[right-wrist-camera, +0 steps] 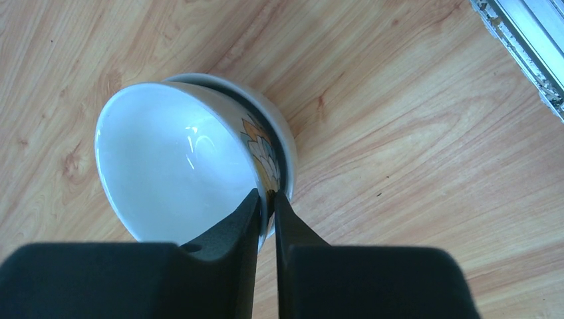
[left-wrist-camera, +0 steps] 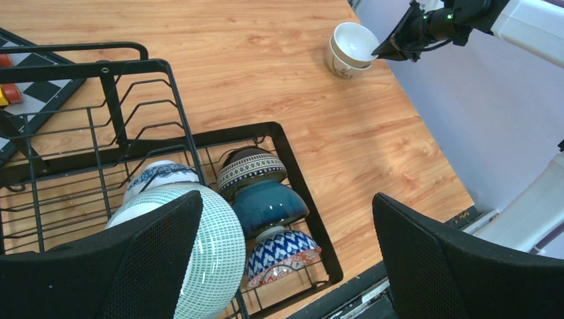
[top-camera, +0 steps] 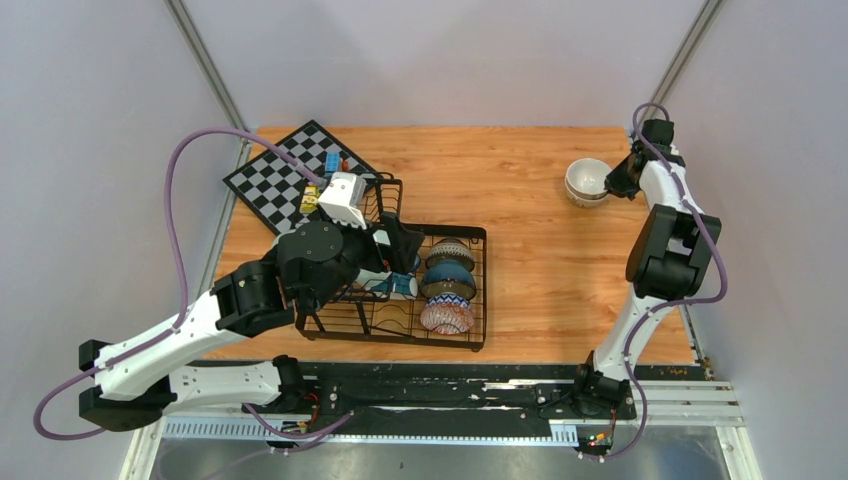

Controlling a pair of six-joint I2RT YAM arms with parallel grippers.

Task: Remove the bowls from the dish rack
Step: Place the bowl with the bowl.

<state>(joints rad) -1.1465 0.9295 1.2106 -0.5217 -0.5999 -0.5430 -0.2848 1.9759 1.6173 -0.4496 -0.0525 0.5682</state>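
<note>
The black wire dish rack (top-camera: 479, 290) sits left of centre and holds several bowls. A brown patterned one (left-wrist-camera: 251, 169), a teal one (left-wrist-camera: 269, 206) and a blue and red patterned one (left-wrist-camera: 282, 256) stand in a row. Beside them are a mint green bowl (left-wrist-camera: 213, 252) and a blue-white one (left-wrist-camera: 159, 176). My left gripper (left-wrist-camera: 287, 199) hangs open over the rack, well above the mint bowl. At the far right, my right gripper (right-wrist-camera: 267, 196) is shut on the rim of a white bowl (right-wrist-camera: 166, 159), tilted inside another white bowl (right-wrist-camera: 284, 133) on the table.
A black-and-white chessboard (top-camera: 270, 180) with small coloured blocks (top-camera: 330, 160) lies at the back left, just behind the rack. The table's right edge and a metal rail (right-wrist-camera: 525, 46) run close to the stacked white bowls (top-camera: 587, 180).
</note>
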